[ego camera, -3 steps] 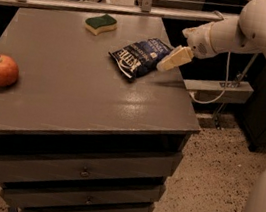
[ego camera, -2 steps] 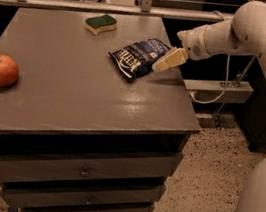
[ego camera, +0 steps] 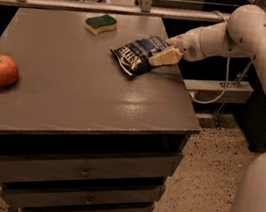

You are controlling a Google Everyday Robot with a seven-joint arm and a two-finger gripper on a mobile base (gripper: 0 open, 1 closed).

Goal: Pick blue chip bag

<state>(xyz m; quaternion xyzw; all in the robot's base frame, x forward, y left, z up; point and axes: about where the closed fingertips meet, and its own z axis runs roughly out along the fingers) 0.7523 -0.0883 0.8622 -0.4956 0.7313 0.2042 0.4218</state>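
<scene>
The blue chip bag (ego camera: 133, 56) lies flat on the grey table top (ego camera: 78, 99), near its right rear corner, with white lettering facing up. My gripper (ego camera: 163, 57) reaches in from the right on the white arm (ego camera: 236, 34) and sits low at the bag's right end, touching or overlapping its edge. The bag rests on the table.
A green-and-yellow sponge (ego camera: 100, 23) lies behind and left of the bag. A red apple (ego camera: 0, 70) sits at the table's left edge. A metal rail (ego camera: 89, 5) runs along the back. Drawers (ego camera: 81, 170) are below the top. A cable and shelf (ego camera: 217, 89) stand to the right.
My gripper has moved left and closer in, from beside the bag's right end to over its edge. The bag has shifted slightly back; the sponge and apple have stayed put.
</scene>
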